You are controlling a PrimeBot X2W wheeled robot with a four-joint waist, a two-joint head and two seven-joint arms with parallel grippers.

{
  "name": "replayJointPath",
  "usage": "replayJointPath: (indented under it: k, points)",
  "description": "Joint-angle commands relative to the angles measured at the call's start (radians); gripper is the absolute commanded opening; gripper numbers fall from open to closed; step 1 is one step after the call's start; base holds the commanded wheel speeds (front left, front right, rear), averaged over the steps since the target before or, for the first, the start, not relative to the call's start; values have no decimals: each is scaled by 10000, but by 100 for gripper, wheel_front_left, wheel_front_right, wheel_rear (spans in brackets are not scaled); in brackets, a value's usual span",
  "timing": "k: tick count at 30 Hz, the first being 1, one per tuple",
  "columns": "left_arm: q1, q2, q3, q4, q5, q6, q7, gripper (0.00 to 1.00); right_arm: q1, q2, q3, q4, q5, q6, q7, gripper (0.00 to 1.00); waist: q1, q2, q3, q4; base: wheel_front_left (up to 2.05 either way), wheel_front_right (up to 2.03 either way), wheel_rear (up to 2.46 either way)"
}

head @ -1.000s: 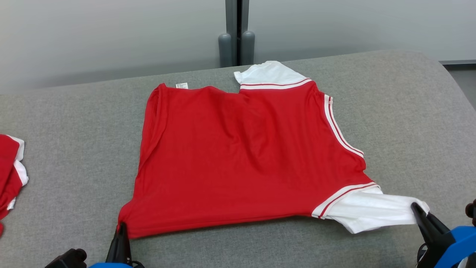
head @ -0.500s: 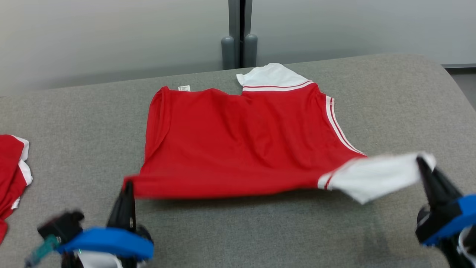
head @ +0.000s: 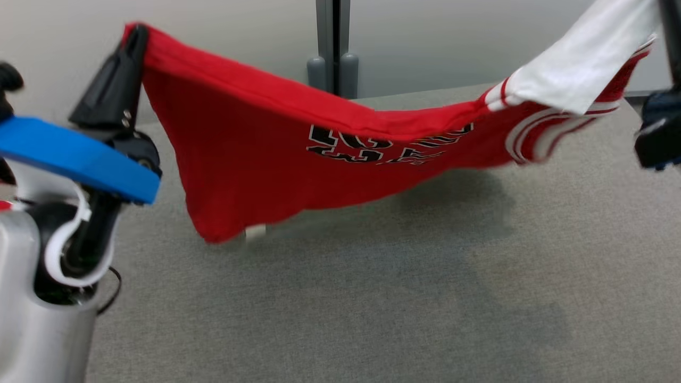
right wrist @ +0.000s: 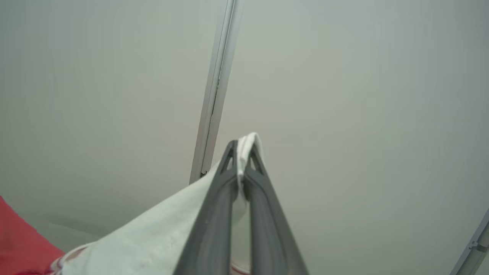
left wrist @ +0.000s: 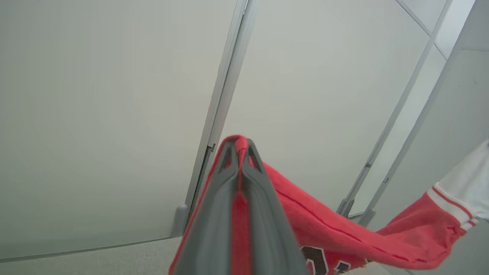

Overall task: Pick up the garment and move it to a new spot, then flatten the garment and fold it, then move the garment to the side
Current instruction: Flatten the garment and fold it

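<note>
Garment (head: 255, 159), pinched thinly by left end effector (head: 134, 38) at 10 o'clock and right end effector (right wrist: 241, 147) at 2, may slip free.

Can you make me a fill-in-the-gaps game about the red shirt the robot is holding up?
1. The left tool pinches the ____ part of the shirt.
2. The right tool pinches the shirt's ____ sleeve.
3. The letters printed on the shirt are ____.
4. The table under the shirt is ____.

Missing words: red; white; black; grey.
</note>
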State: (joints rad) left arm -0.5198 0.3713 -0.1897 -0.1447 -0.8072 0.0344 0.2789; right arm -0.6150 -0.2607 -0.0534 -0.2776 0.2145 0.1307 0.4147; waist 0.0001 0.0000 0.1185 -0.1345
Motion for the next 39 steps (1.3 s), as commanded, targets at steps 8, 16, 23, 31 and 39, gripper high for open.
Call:
replayJointPath:
  k: [8, 16, 23, 31, 39]
  points:
    - [-2040, 460, 21, 392, 55, 334, 1223, 0, -2693, -635, 409, 1643, 480, 4, 215, 0, -1, 0, 1408, -13, 0, 0, 0]
    - [-4474, 739, 380, 1924, 607, 578, 970, 0, -5567, 116, 174, 4194, 513, 2, -1620, 0, -1, 0, 3212, -160, 0, 0, 0]
    - [-6868, 445, 489, 3831, 1486, 444, -932, 0, -7986, 280, 31, 6341, -667, 1, -4527, 0, -1, 0, 3864, -114, 0, 0, 0]
    - [-7359, 645, 386, 5057, 2228, 69, -2757, 0, -8165, 162, 257, 7429, -1163, 1, -6087, 0, -1, 0, 4455, -304, 0, 0, 0]
    - [-5139, 291, 71, 6104, 2323, -126, -3983, 0, -5547, -88, 827, 7745, -756, -1, -6092, 0, -1, 0, 4536, -325, 0, 0, 0]
